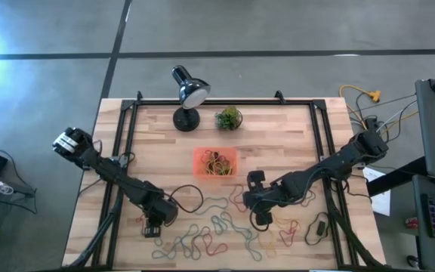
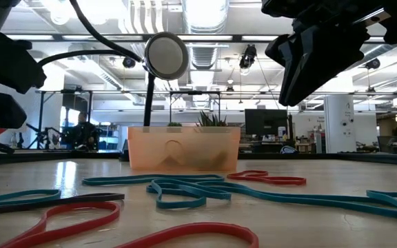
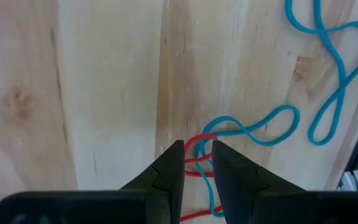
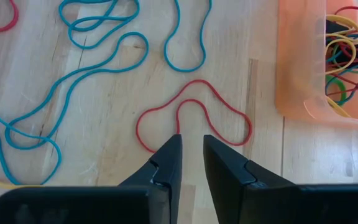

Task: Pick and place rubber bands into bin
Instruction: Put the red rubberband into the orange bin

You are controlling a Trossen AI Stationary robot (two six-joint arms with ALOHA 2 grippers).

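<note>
Many rubber bands [image 1: 217, 230] in blue, red and yellow lie loose on the near half of the wooden table. The orange bin [image 1: 216, 162] stands at mid-table, also seen in the low view [image 2: 183, 148], with several bands inside [image 4: 347, 56]. My left gripper [image 3: 198, 149] is low at the near left [image 1: 153, 227], narrowly open, with a red band [image 3: 194, 140] and a blue band [image 3: 253, 127] crossing between its fingers. My right gripper [image 4: 192, 142] hangs right of centre [image 1: 263, 221], narrowly open above a red band [image 4: 229, 102], holding nothing. My left gripper comes from above, slanting down, its fingertips [image 3: 176, 155] standing on either side of the red band's looped end [image 3: 199, 138], which lies flat on the table under a blue band. Whether the tips touch the band, I cannot tell.
A black desk lamp [image 1: 187, 94] and a small potted plant [image 1: 229, 119] stand at the far edge behind the bin. A black cable [image 1: 191, 198] loops beside the left arm. Black frame rails [image 1: 123, 143] run along both sides. A small black object [image 1: 319, 227] lies near right.
</note>
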